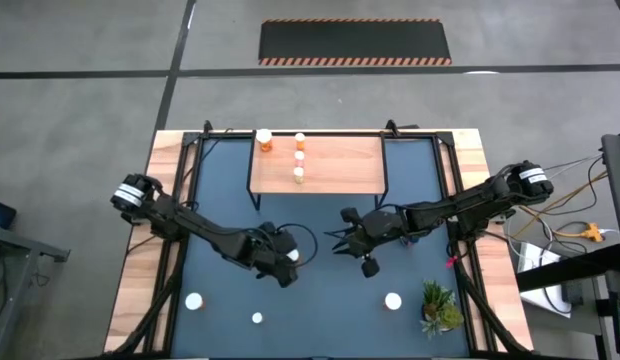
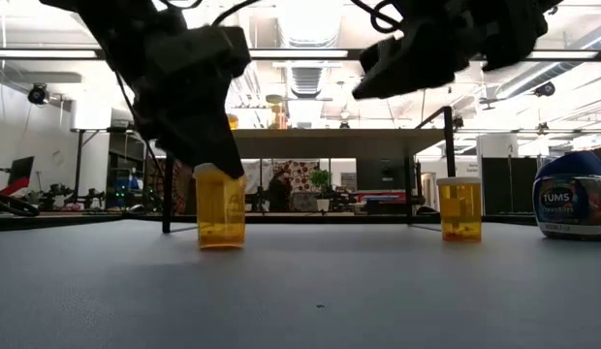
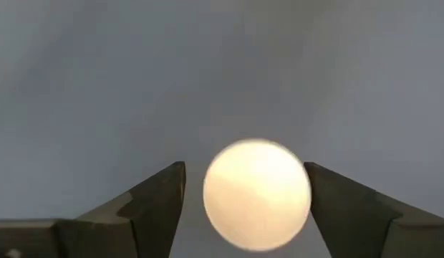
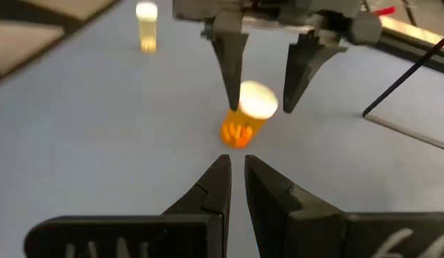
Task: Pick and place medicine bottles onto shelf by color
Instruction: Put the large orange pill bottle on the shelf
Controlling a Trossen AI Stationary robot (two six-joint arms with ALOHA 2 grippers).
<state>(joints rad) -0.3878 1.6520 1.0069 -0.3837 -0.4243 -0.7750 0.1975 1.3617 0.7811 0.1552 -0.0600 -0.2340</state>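
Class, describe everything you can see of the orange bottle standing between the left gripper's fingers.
The orange bottle is a small round container with a translucent amber body and a white cap; small items show inside near the bottom. It stands upright on the dark blue mat, in front of the shelf. The left gripper is poised above it, open, one finger on each side of the cap with a gap showing on the left side only, so nothing appears to grip it.

My open left gripper [image 3: 243, 215] has a small gap on the left side of the orange bottle [image 3: 256, 195]; my right gripper [image 1: 342, 240] is off to the right.
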